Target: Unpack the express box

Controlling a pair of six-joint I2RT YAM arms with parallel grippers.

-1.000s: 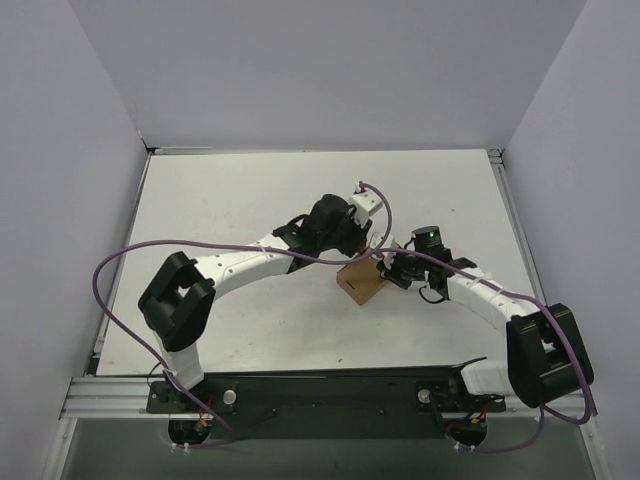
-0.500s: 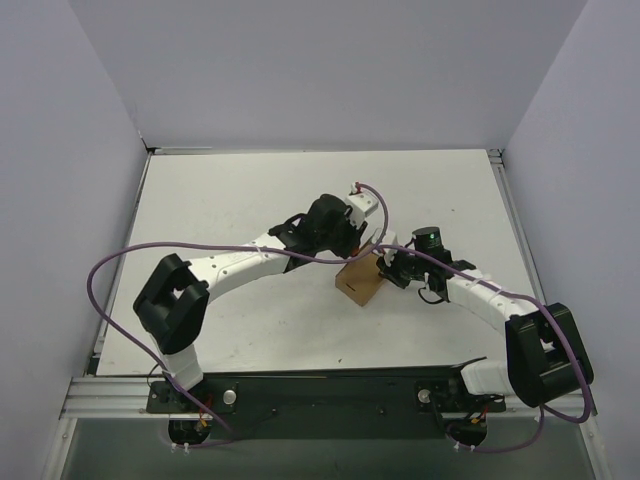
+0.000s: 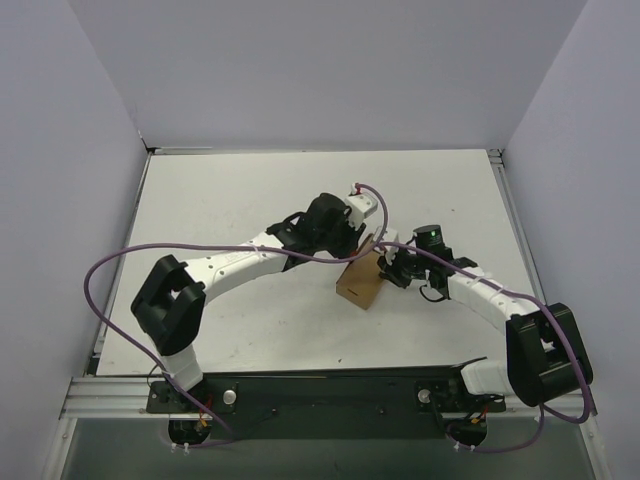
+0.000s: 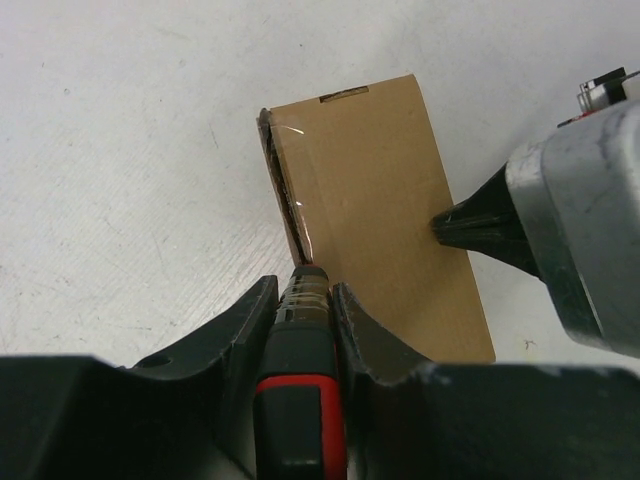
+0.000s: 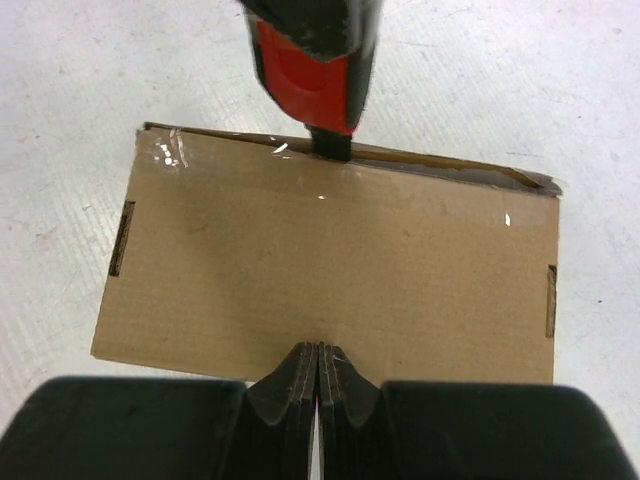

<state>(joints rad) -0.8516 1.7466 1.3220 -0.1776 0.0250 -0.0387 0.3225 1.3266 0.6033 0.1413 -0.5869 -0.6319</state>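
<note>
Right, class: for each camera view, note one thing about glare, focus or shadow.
Top external: even, soft light, no hard shadow around the express box. Left wrist: white glints along the box's slit edge; the left gripper, around the utility knife, looks dark and soft. Right wrist: small glints near the far edge; the right gripper is blurred.

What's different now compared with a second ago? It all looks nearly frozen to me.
Very little. The left arm swung its elbow slightly outward to the left, and the express box seems to have shifted a touch toward the near side. Nothing was grabbed or released: the left jaws still hold the utility knife at the box's edge seam, and the shut right jaws still press on the cardboard.
</note>
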